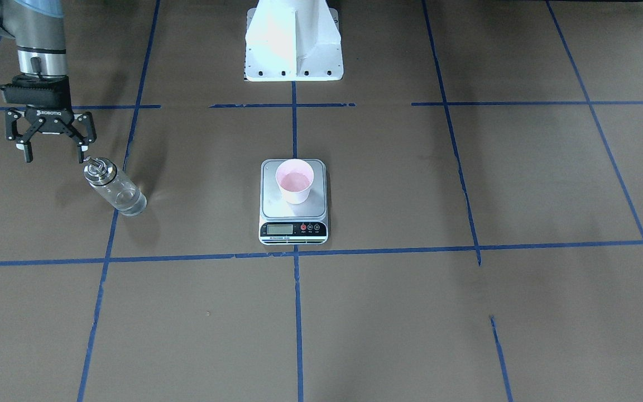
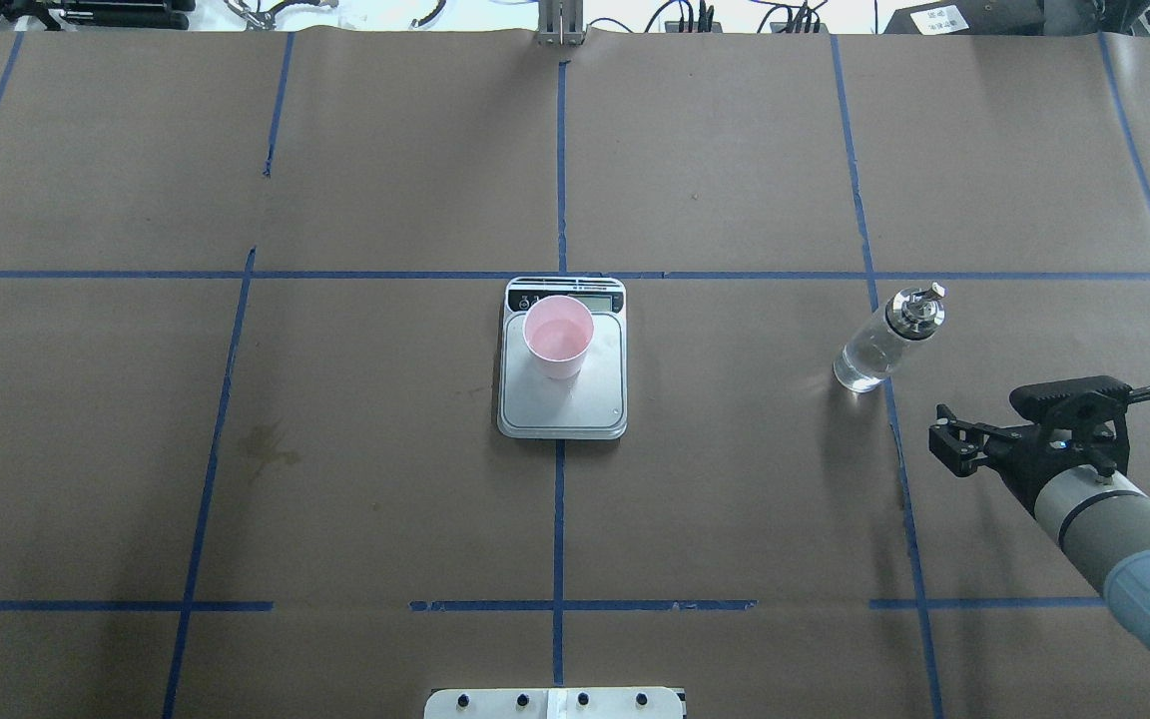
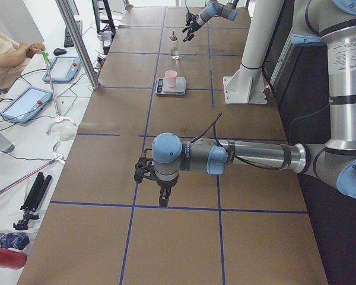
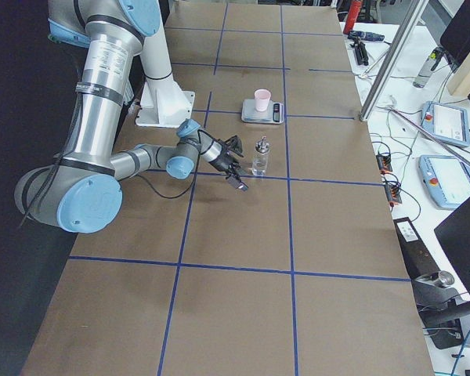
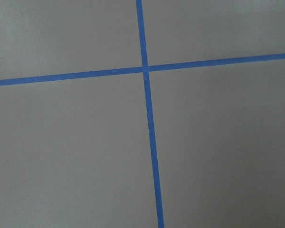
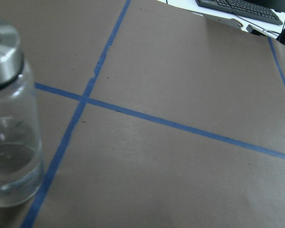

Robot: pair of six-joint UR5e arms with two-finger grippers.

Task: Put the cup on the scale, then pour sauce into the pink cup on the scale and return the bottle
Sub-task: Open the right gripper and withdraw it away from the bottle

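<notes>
The pale pink cup (image 1: 294, 181) stands upright on the steel platform of the scale (image 1: 293, 229), mid-table; they also show in the overhead view as cup (image 2: 558, 337) and scale (image 2: 565, 409). The clear glass bottle (image 1: 115, 187) with its silver cap stands upright on the paper, apart from the scale, with some clear sauce low inside (image 6: 12, 190). My right gripper (image 1: 54, 158) is open and empty, just short of the bottle (image 2: 879, 345), not touching it. My left gripper (image 3: 154, 187) shows only in the exterior left view, far from everything; I cannot tell if it is open.
The white robot base (image 1: 293, 44) stands at the robot's side of the table. Blue tape lines (image 2: 560, 170) grid the brown paper. Tablets (image 3: 62, 68), cables and a person (image 3: 6, 53) are at the operators' bench beyond the far edge.
</notes>
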